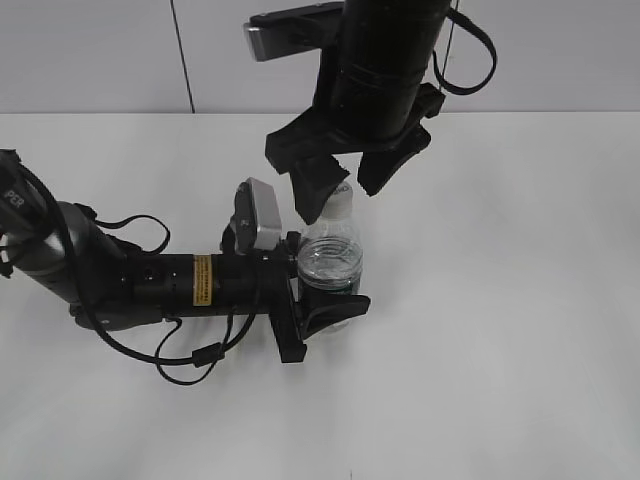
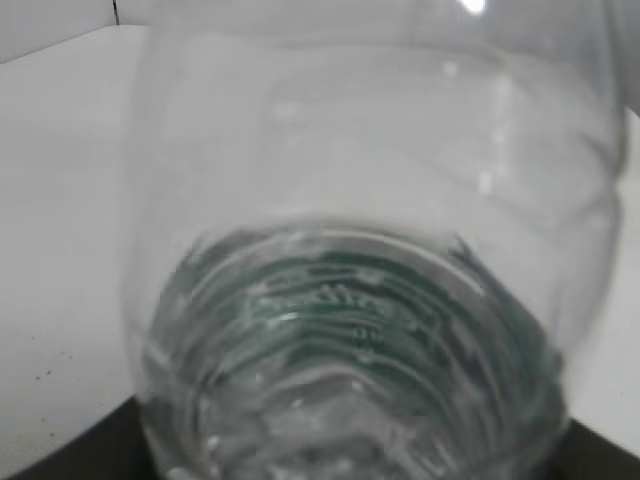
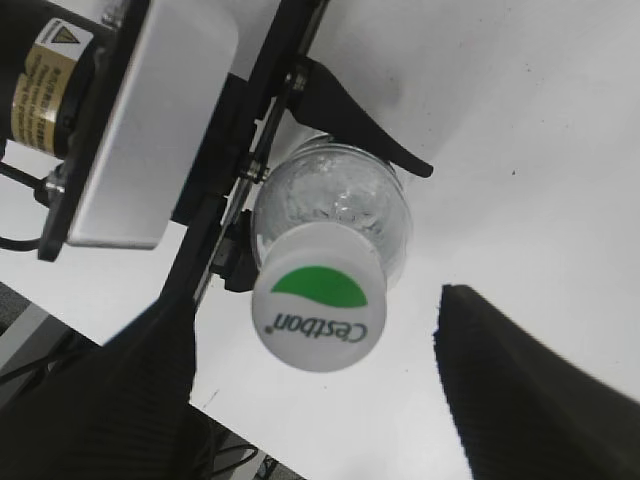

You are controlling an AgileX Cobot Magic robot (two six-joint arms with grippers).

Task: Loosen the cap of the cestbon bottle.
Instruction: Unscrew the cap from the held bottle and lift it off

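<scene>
Left pincer [image 1: 322, 292]: black jaws clenched around the lower ribbed body of the small clear plastic cestbon bottle [image 1: 330, 262], at about the dark green label band. It comes in sideways, low over the desk, so the bottle is braced against twisting while the neck stays free above. In the left wrist view the bottle wall fills the frame, which fits a close side grip.

Right pincer [image 3: 310, 390]: released, jaws spread wide, hanging top-down over the bottle. The small round white plastic screw cap [image 3: 319, 296] with the green half-disc sits between its two dark ribbed fingers [image 3: 530, 400] with a gap on each side; no contact visible.

The bottle stands upright near the middle of the white desk [image 1: 500, 350], well clear of all edges, cap on.

Judgement: hold is set, cap grip not yet made. The right pincer needs to drop, centre on the cap, close, then rotate. Off-centre closing could tilt the bottle in the left grip.
</scene>
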